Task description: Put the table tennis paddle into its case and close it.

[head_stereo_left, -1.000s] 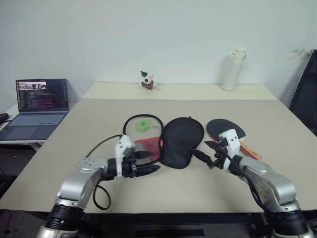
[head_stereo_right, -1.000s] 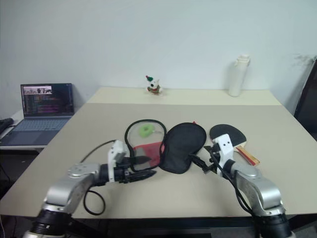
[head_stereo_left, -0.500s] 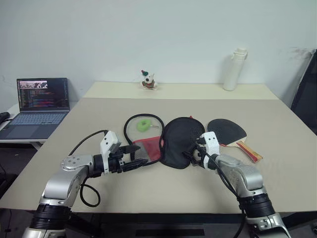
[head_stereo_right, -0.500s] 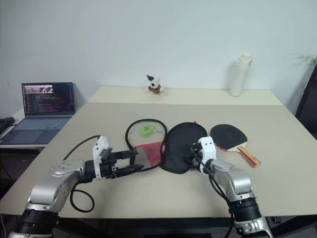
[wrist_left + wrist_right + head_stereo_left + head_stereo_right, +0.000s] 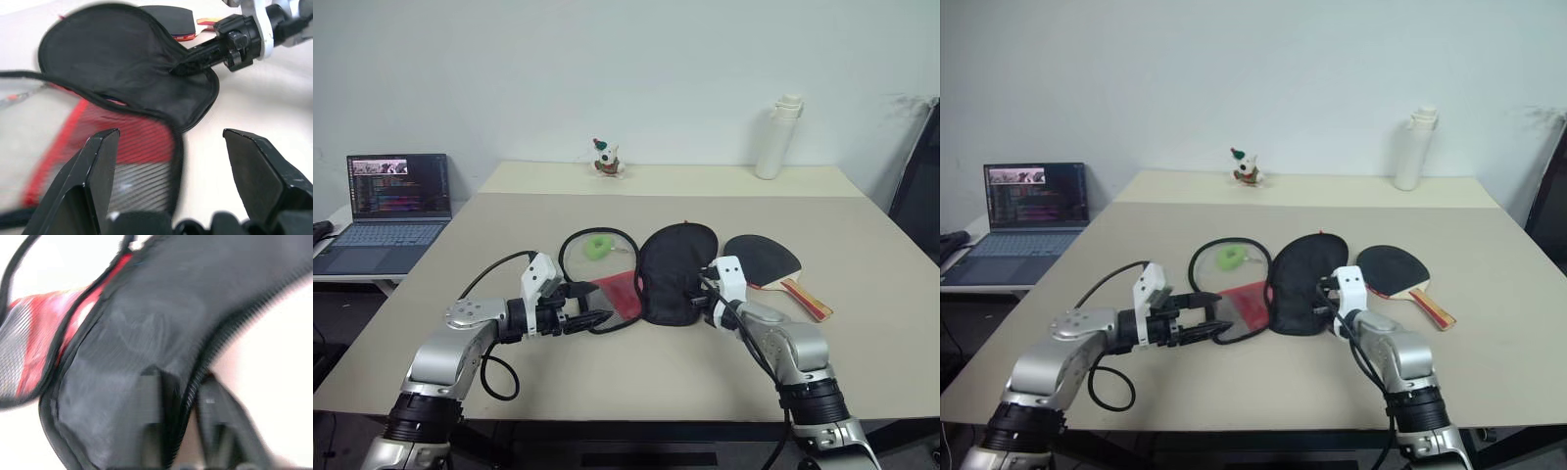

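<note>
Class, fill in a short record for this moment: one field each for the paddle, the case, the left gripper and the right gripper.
paddle: the table tennis paddle lies on the table, outside and beside the case
case: the case lies open, black flap beside the red mesh part
left gripper: the left gripper is open, at the red mesh end
right gripper: the right gripper is shut on the black flap's edge

Bystanders on and beside the beige table

A white bottle [image 5: 777,137] stands at one o'clock, a small toy figure [image 5: 604,158] at twelve, an open laptop [image 5: 389,201] on a side desk at ten; a green ring [image 5: 598,246] lies mid-table.
</note>
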